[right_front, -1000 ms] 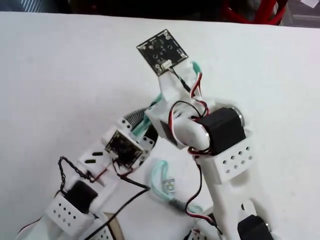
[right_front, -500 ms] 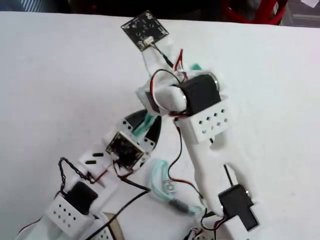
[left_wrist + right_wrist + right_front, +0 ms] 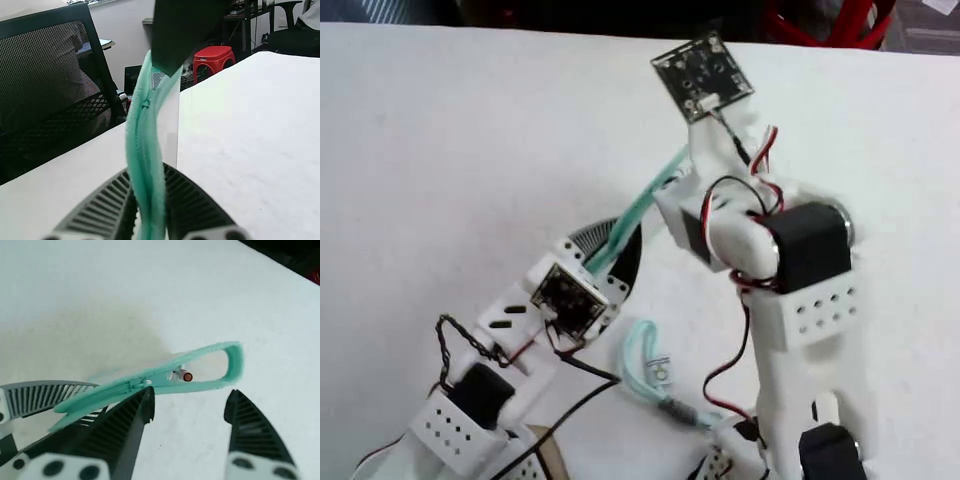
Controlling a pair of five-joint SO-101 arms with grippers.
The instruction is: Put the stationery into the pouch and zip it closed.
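**Right arm swings back, pouch drawn taut**

Half a second ago the right arm leaned left over the counter (image 3: pixel 440 150); it has swung back right, and the teal pouch (image 3: pixel 638 208) now stretches as a long strip between the arms. The left arm has kept its place.

The left gripper (image 3: pixel 145 172) is clamped on the pouch's near end. The right gripper (image 3: pixel 190 392) stands wide, one jaw against the zipper edge. The pouch mouth gapes at its far end, with a pen (image 3: pixel 184 375) inside.

A teal loop (image 3: pixel 638 362) lies near the arm bases. Bare white counter spreads left and far. Past its edge stand a mesh chair (image 3: pixel 50 90) and a red stool (image 3: pixel 212 55).
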